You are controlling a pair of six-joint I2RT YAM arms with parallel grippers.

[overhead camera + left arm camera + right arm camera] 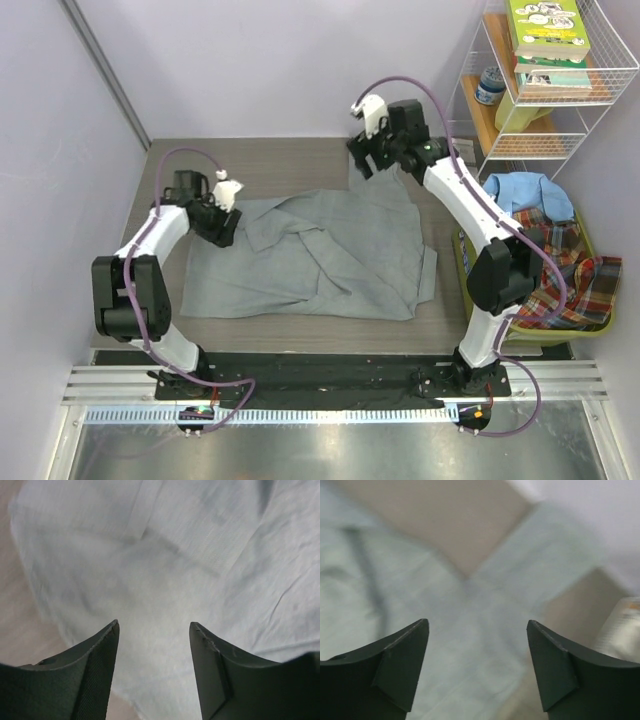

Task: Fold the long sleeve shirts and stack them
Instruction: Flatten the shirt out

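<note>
Plain grey collared cloth shirt (320, 255) sprawled rumpled across the middle of the brown table (280, 165), one sleeve toward the far edge. Left gripper (154, 625) over its left side, fingers apart, empty. Right gripper (477, 622) above that far sleeve, fingers wide, empty.

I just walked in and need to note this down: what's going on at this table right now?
Two robot arms are working on a plain grey collared cloth shirt that lies rumpled and partly folded on the table. The left gripper is open over the shirt's left part, and the right gripper is open above its far end. Neither holds cloth. A light blue shirt and a red-green plaid shirt lie in the green bin at the right.
</note>
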